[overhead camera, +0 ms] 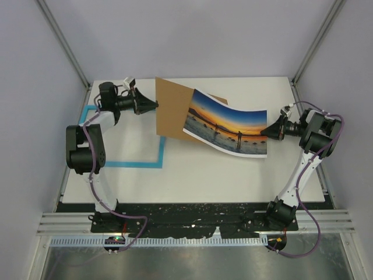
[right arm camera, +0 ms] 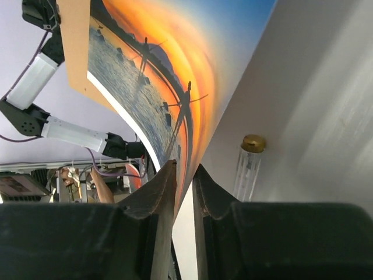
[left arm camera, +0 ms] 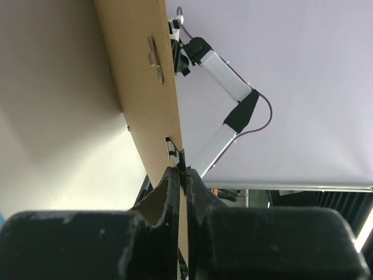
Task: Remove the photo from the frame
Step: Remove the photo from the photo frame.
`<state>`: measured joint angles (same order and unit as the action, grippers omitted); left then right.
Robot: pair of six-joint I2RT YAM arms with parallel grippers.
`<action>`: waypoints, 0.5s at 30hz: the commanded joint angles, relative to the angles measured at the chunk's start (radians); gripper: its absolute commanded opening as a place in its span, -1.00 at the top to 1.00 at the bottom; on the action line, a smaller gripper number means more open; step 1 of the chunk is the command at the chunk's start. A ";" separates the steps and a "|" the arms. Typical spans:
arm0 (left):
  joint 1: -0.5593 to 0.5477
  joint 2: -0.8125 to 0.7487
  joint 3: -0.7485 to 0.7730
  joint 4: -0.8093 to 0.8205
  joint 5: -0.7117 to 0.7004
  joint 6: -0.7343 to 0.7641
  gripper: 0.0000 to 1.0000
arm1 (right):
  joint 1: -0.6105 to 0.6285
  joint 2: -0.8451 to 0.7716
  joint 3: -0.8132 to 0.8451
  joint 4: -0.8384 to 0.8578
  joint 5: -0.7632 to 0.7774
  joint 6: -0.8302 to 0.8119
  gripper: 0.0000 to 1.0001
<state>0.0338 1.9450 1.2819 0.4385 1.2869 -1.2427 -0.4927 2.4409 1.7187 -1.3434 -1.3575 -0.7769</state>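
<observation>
On the near left of the table (overhead camera: 233, 175), the frame (overhead camera: 134, 164) lay flat, a light-blue outline partly under the left arm, with bare tabletop showing inside it. Further in, the right gripper (overhead camera: 265, 132) was pinched on the right edge of the photo (overhead camera: 227, 125), which hung bowed above the tabletop, apart from the frame. Its left end overlapped the brown backing board (overhead camera: 172, 108); whether they touched could not be told. At the back, the left gripper (overhead camera: 154, 105) was clamped on the board's left edge, holding it tilted.
</observation>
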 commanded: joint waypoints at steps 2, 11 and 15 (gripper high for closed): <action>0.051 -0.070 0.074 -0.346 0.022 0.280 1.00 | -0.003 -0.121 0.002 -0.022 0.171 0.117 0.54; 0.101 -0.060 0.263 -0.952 -0.003 0.679 1.00 | -0.003 -0.155 0.038 0.032 0.415 0.154 0.54; 0.124 -0.029 0.358 -1.161 -0.018 0.808 1.00 | -0.003 -0.160 0.061 0.035 0.500 0.136 0.53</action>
<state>0.1291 1.9362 1.5318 -0.4522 1.2442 -0.6212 -0.4931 2.3379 1.7325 -1.3132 -0.9756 -0.6327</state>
